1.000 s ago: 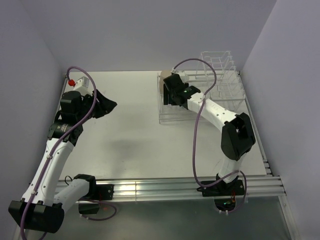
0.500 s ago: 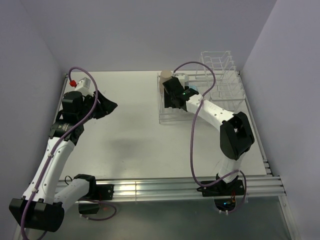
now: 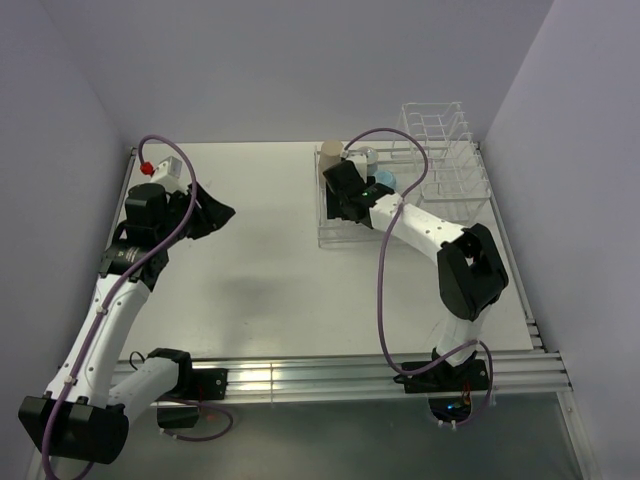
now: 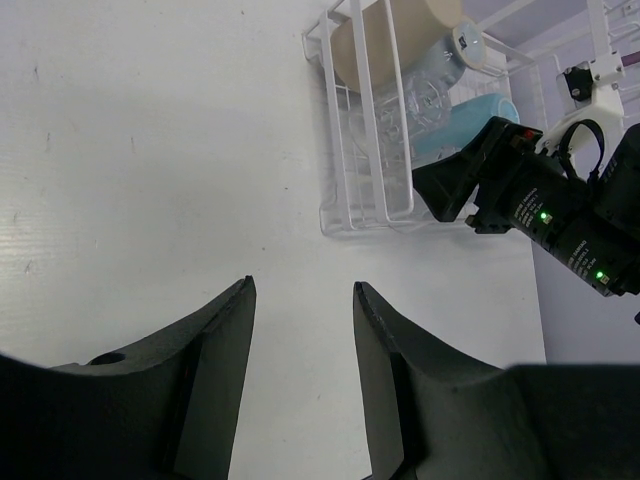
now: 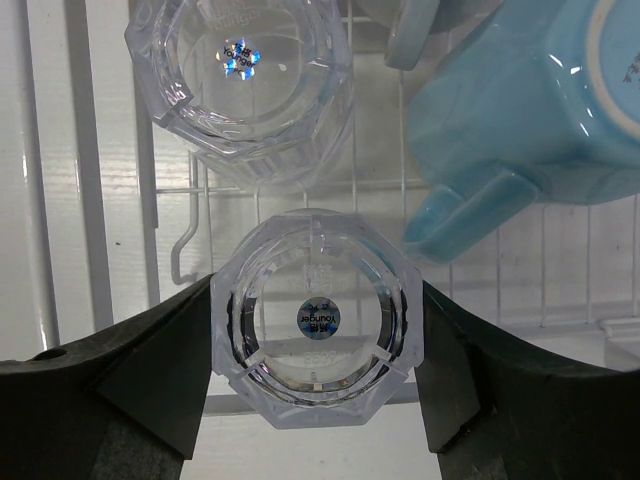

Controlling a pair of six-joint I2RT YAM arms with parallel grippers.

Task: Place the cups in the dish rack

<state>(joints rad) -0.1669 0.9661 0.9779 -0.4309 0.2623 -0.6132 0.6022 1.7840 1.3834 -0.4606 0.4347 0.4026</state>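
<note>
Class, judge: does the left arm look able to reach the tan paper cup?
Probably yes: the tan paper cup sits at the dish rack's left edge, only bare table before the left end effector.

A robot lab cell: plain white table (image 3: 260, 255) walled by bare lavender panels (image 3: 300, 60).

Dish rack (image 3: 340, 238) on white table (image 3: 260, 250)

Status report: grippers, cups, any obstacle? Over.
Right gripper shut on clear tumbler, over rack. Left gripper open, empty. Second tumbler, blue mug, tan cup racked. Nothing blocking.
</note>
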